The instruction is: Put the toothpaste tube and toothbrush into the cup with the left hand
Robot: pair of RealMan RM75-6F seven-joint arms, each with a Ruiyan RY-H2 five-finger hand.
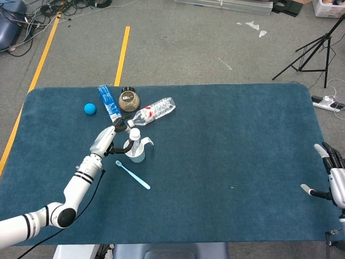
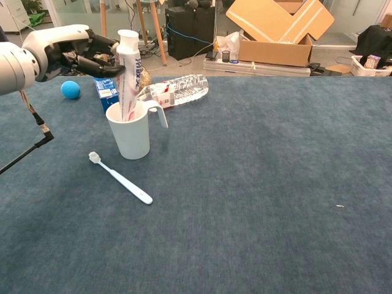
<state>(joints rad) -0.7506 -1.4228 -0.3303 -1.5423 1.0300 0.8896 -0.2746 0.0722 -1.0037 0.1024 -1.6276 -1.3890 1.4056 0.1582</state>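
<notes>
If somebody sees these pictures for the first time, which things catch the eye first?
The white toothpaste tube standing upright in the white plastic cup at the table's left, with the left hand gripping its top. Next, the light blue toothbrush lying flat on the dark blue cloth in front of the cup, and the clear plastic bottle lying on its side behind it.

brightness: you get even, bright indoor light in both views; nothing falls into darkness.
source: light comes from overhead and is diffuse; no lamp shows.
shadows: soft and short; you see a faint one under the toothbrush (image 2: 120,179) and a pale one at the cup (image 2: 131,130) base.
glare: mild shine on the water bottle (image 2: 176,90); the white left hand (image 2: 68,53) reads slightly washed out.
focus: the desk (image 2: 257,184) weave is crisp in the chest view; the head view is softer.
distortion: the desk's far edge bows at 12 o'clock in the head view.
</notes>
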